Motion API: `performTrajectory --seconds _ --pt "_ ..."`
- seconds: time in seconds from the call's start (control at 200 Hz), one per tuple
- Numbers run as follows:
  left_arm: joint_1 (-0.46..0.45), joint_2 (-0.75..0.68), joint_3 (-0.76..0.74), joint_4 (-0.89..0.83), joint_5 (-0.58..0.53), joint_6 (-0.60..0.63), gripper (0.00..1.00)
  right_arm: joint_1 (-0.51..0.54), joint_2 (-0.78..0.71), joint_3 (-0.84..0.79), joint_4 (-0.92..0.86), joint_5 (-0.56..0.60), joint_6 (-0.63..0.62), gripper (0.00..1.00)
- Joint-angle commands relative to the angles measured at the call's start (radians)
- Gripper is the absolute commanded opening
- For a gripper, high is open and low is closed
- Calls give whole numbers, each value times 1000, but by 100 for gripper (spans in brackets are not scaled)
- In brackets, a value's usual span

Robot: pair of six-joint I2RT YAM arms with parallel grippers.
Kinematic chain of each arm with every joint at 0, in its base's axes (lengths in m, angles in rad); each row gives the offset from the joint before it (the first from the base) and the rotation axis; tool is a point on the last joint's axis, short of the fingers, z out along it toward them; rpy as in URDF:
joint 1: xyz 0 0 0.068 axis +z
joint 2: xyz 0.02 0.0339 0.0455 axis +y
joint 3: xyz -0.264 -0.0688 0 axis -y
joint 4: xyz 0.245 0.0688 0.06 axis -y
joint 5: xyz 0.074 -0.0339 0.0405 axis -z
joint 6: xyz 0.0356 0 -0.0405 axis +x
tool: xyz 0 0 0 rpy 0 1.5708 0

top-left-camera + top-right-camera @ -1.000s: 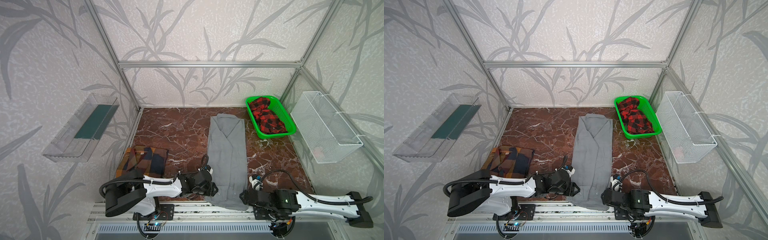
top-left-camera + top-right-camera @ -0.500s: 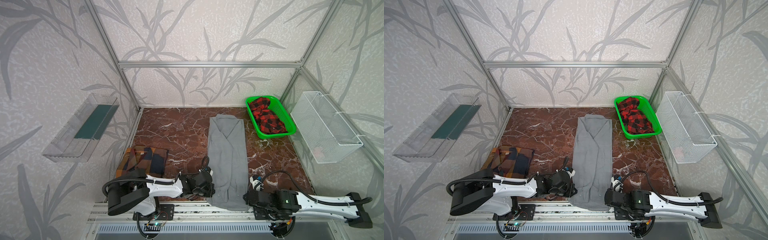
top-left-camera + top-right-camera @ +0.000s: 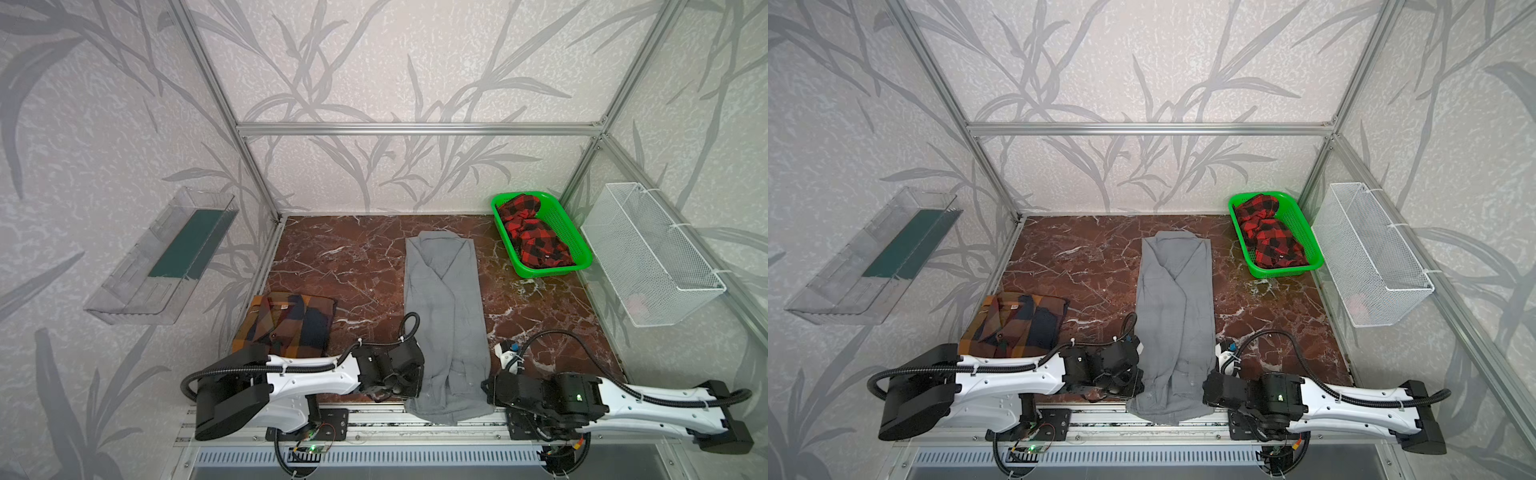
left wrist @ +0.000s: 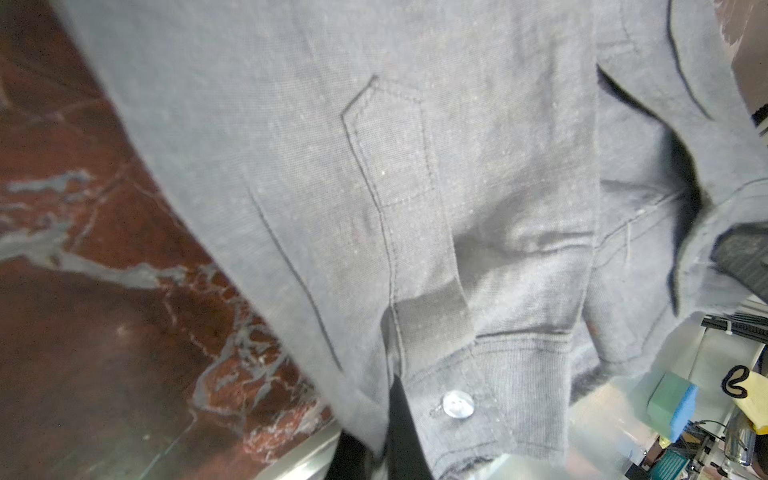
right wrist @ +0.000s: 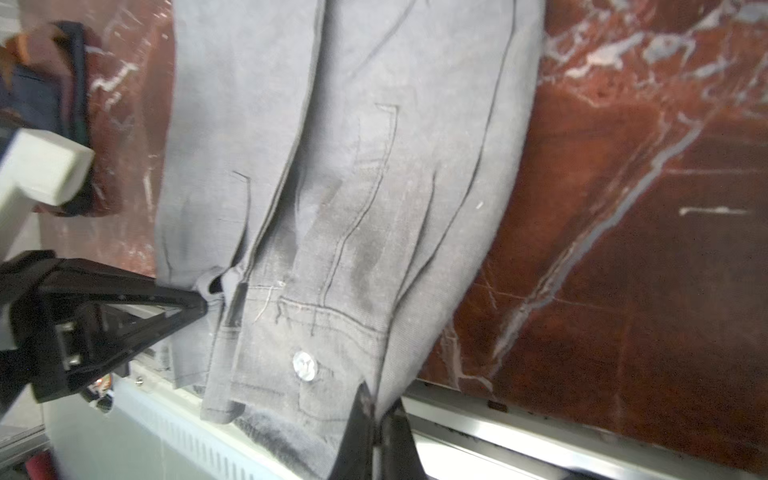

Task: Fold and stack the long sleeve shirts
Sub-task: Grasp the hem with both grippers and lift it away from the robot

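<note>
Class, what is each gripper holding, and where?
The plain grey collared shirt: left gripper pinches its near left edge, right gripper its near right edge, by the cuffs.

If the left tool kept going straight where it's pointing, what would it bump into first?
The grey shirt: the left tool is shut on its near end and points across it. Past the cloth, the right tool probably comes next, though depth is hard to judge.

Pale walls (image 3: 374,62) printed with grey leaves enclose a red-brown marble tabletop (image 3: 345,266), framed by aluminium bars (image 3: 415,129). A clear plastic shelf (image 3: 124,291) hangs on the left wall, a white wire basket (image 3: 648,257) on the right; a green basket (image 3: 559,226) stands near the far right corner.
</note>
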Motion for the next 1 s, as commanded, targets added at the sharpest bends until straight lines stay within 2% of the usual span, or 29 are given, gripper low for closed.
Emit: performTrajectory --seconds 0.0,0.215,0.31,0.495,0.74,0.995 --pt "0 -25 79 -161 -39 -35 0 6 -10 24 -38 82 -45 0" --pt "40 -73 142 -239 -67 -108 0 1 42 89 -45 112 -86 0" --pt "57 -113 119 -193 -93 -158 0 -40 17 97 -38 111 -125 0" --pt "127 -115 109 -108 -41 -238 0 -191 11 100 46 -25 -226 0" --pt "217 -87 149 -24 16 -287 0 -297 63 140 100 -80 -305 0" --pt "285 -32 229 -14 32 -281 0 -541 149 161 226 -291 -409 0"
